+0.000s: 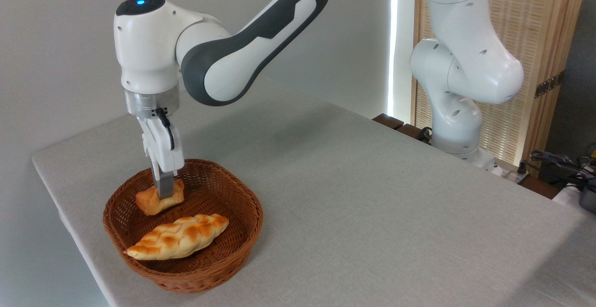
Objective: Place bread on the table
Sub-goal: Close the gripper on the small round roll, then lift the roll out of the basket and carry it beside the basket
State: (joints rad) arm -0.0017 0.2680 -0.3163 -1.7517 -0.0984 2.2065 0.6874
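Note:
The bread (148, 201), a small orange-golden bun, is tilted in the back left of the round brown wicker basket (255, 209). My gripper (164, 194) reaches straight down into the basket and is shut on the bread's right half. One dark finger (164, 187) crosses the bun's front, and the other finger is hidden behind it. I cannot tell whether the bun touches the basket floor. The table (372, 204), with its light grey cloth top, stretches out to the right of the basket.
A longer braided golden loaf (179, 236) lies in the front of the basket. The basket stands near the table's front left corner. The arm's white base (458, 125) stands at the far right edge, with cables and a wooden screen behind it.

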